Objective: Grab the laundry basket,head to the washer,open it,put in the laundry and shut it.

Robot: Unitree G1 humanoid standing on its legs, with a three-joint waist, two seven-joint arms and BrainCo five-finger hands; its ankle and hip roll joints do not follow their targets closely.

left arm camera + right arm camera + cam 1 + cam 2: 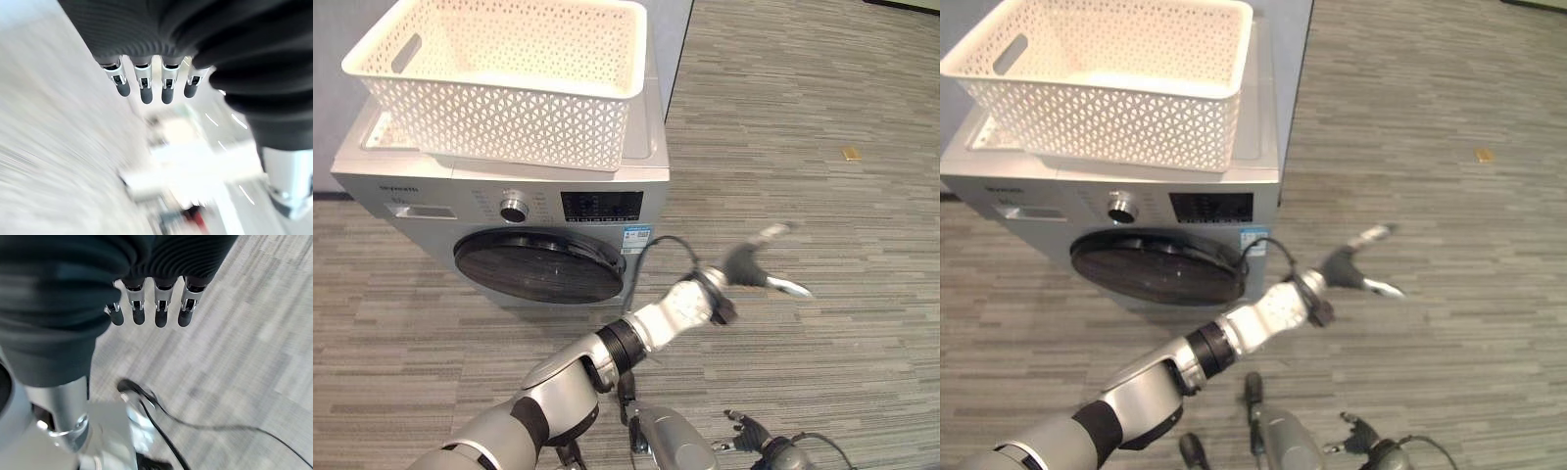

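Laundry basket (pixel 509 83): white lattice, sat upright on top of the washer (pixel 431 186), long axis running along the washer's top from its left edge to its right edge, one slot handle facing the left edge, overhanging the front edge slightly. Round dark door (pixel 540 264) ajar in the washer's front. Left hand (pixel 759 269) raised over the floor (pixel 822 117), off the washer's right front corner, fingers spread, holding nothing. Right hand (pixel 146 308) low over the floor, fingers straight, empty.
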